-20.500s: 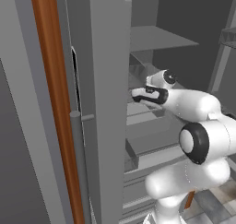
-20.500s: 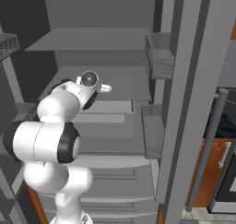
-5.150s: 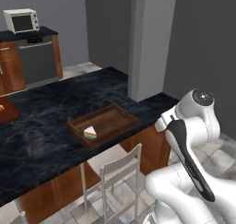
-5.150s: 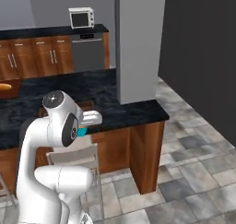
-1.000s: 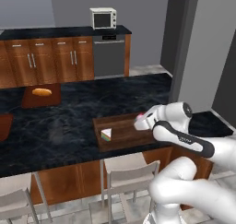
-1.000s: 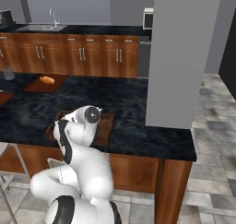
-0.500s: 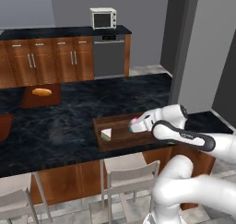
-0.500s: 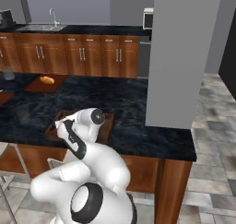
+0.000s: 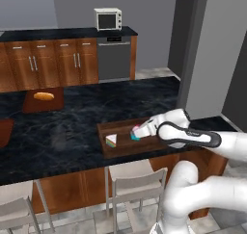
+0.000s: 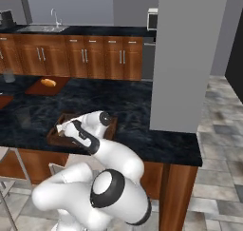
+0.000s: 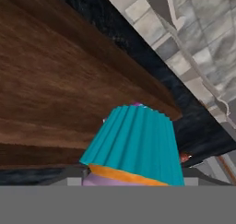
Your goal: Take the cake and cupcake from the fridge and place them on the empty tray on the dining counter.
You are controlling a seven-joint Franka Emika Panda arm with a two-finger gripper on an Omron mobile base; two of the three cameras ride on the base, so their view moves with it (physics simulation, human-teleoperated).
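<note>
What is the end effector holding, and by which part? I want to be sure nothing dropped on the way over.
The end effector holds the cupcake by its teal wrapper, over the tray where the cake already sits.

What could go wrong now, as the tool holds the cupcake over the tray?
1. The cupcake is upright in the tool; released too high, it may tip or roll.
2. The cake sits close by in the tray; moving further left could bump it.
3. Going down too fast may squash the frosting.
</note>
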